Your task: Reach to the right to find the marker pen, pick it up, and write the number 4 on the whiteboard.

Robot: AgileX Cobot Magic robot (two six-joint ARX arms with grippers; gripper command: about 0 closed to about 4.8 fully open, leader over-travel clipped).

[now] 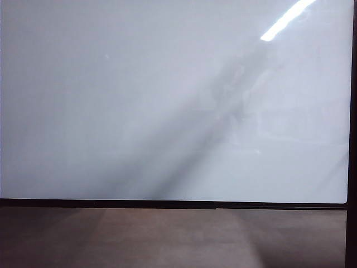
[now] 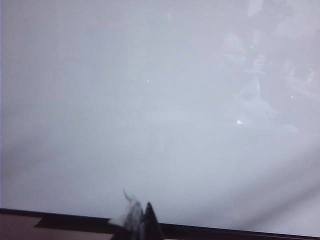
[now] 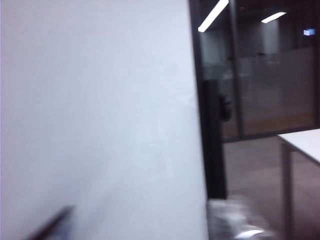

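the board [image 1: 167, 100] fills the scene, bare. the left gripper [image 2: 140, 222] hangs at its near edge; the right gripper [image 3: 50, 227] is blurred. neither's finger spacing is clear.

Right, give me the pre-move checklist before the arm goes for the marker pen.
1. Whiteboard blank, no number 4 yet: ok.
2. Marker pen located: not ok, in no view.
3. Left gripper state: cannot tell, only blurred tips near the board's black frame.
4. Right gripper visible: cannot tell; only blurred shapes at the right wrist view's edge.
5. Board's right edge found: ok, room beyond.
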